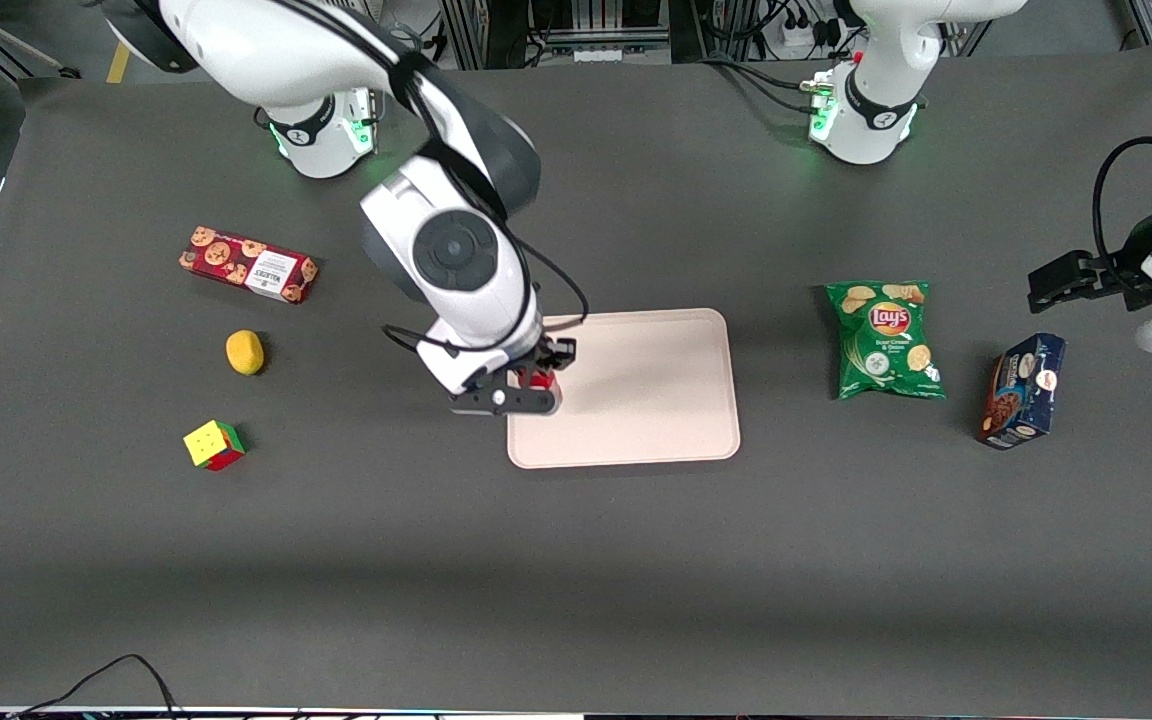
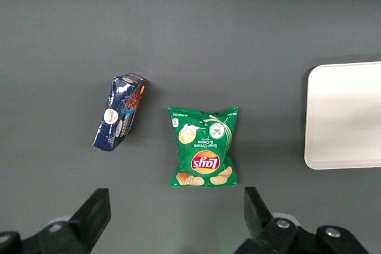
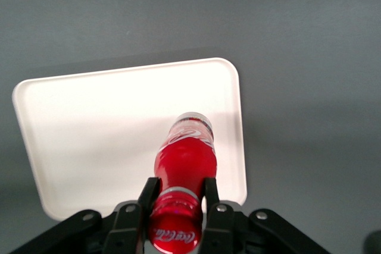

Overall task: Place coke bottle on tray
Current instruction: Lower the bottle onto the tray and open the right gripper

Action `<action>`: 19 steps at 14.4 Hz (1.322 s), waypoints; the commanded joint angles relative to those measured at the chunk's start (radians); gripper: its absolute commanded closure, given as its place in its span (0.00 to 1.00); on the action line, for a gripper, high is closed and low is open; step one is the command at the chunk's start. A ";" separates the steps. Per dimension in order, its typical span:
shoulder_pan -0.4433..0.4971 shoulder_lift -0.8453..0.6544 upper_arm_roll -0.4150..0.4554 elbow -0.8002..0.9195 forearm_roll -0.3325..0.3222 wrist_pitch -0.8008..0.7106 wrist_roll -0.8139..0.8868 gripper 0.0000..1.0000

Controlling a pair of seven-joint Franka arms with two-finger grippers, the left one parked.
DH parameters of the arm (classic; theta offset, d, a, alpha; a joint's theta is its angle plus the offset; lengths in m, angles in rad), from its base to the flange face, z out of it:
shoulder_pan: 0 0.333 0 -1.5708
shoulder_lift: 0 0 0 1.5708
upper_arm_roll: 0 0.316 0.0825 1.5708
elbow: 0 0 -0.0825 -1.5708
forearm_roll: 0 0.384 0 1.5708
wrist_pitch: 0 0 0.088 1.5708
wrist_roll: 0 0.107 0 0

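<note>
Front view: the gripper [image 1: 533, 385] of the working right arm hangs over the tray [image 1: 656, 400] at the tray's 9 o'clock edge, its 2 fingers clamped on the coke bottle [image 1: 539, 379], of which only a red patch shows between them. The pinkish-beige tray lies near the middle of the dark table [image 1: 576, 560]. Toward the working arm's end sit a red cookie box [image 1: 248, 264], a yellow lemon [image 1: 245, 352] and a colour cube [image 1: 214, 445]; toward the parked arm's end lie a green chip bag [image 1: 884, 340] and a dark blue box [image 1: 1022, 390]. Left wrist view: the chip bag [image 2: 204, 147] lies flat beside the blue box [image 2: 120, 112], and 1 rounded end of the tray [image 2: 345, 117] shows at 3 o'clock from the bag. Right wrist view: the jaws pinch the coke bottle [image 3: 181, 171] just below its red cap, holding it upright, its clear base down over the tray [image 3: 95, 123] near 1 edge; whether the base touches the tray cannot be told.
</note>
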 commanded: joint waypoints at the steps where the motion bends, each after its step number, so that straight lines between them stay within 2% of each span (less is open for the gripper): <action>1: -0.003 0.004 -0.003 -0.067 -0.021 0.087 0.038 1.00; 10: -0.009 0.030 -0.005 -0.127 -0.023 0.139 0.041 1.00; 11: -0.009 0.030 -0.005 -0.132 -0.023 0.142 0.041 0.95; 12: -0.009 0.030 -0.005 -0.135 -0.023 0.142 0.041 0.85; 13: -0.009 0.030 -0.006 -0.135 -0.023 0.144 0.041 0.64; 14: -0.009 0.030 -0.006 -0.138 -0.023 0.150 0.047 0.53; 15: -0.009 0.030 -0.006 -0.141 -0.024 0.158 0.053 0.36; 16: -0.009 0.030 -0.006 -0.141 -0.023 0.159 0.053 0.00; 19: -0.017 0.009 -0.005 -0.139 -0.015 0.158 0.079 0.00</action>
